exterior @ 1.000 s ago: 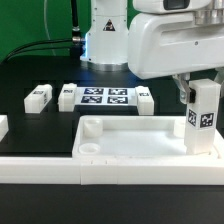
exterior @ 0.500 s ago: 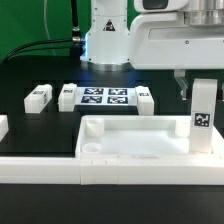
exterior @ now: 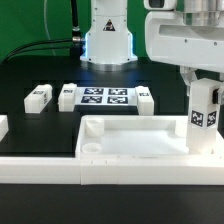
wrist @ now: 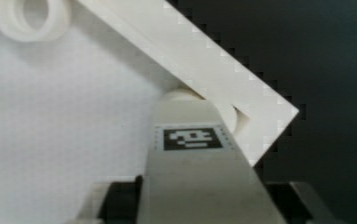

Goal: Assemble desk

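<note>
The white tray-like tabletop (exterior: 135, 136) lies at the front, a round socket (exterior: 88, 147) showing at its near corner on the exterior view's left. A white square leg (exterior: 204, 113) with a black-and-white tag stands upright in the tabletop's corner on the exterior view's right. My gripper (exterior: 199, 78) is shut on the leg's upper end. In the wrist view the leg (wrist: 196, 165) runs from between my dark fingers (wrist: 127, 200) down to the corner under the rim (wrist: 210, 60), and another socket (wrist: 29, 20) shows farther along.
The marker board (exterior: 105, 97) lies behind the tabletop. Loose white legs rest beside it (exterior: 38, 96), (exterior: 68, 97), (exterior: 145, 98), and one more white part sits at the far edge on the exterior view's left (exterior: 3, 127). A long white rail (exterior: 60, 166) runs along the front.
The leg's tagged faces have turned about its upright axis while it stays in the corner socket. The gripper and wrist housing rotated with it.
</note>
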Controlling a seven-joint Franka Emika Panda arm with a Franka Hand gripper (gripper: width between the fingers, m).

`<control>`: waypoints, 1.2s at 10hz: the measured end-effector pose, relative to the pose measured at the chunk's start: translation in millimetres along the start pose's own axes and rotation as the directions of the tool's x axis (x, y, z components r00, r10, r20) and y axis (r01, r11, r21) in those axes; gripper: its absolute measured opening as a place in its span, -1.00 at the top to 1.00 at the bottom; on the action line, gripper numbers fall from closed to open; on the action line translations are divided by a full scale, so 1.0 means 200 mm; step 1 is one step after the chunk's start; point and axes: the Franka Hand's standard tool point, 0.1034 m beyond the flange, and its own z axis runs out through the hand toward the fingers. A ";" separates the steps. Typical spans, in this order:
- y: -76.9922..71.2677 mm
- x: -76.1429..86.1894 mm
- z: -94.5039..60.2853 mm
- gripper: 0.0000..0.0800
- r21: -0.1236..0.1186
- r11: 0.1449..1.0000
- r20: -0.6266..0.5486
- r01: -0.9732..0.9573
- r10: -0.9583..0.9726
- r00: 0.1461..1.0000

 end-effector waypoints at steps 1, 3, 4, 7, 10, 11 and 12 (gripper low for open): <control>0.00 0.00 0.00 0.28 -0.007 0.999 0.006 -0.040 0.040 0.999; 0.00 0.00 0.00 0.28 -0.006 1.000 0.006 0.024 -0.024 1.000; 0.00 0.00 0.01 -0.27 -0.008 0.997 0.006 0.073 -0.073 0.997; 0.00 0.00 0.00 -0.60 -0.005 0.928 0.006 0.371 -0.371 0.928; 0.00 0.00 0.00 -0.62 -0.004 0.826 0.006 0.563 -0.563 0.826; 0.00 0.00 0.00 -0.62 -0.003 0.772 0.006 0.635 -0.635 0.772; 0.00 0.00 0.00 -0.62 -0.015 0.703 0.003 0.711 -0.711 0.703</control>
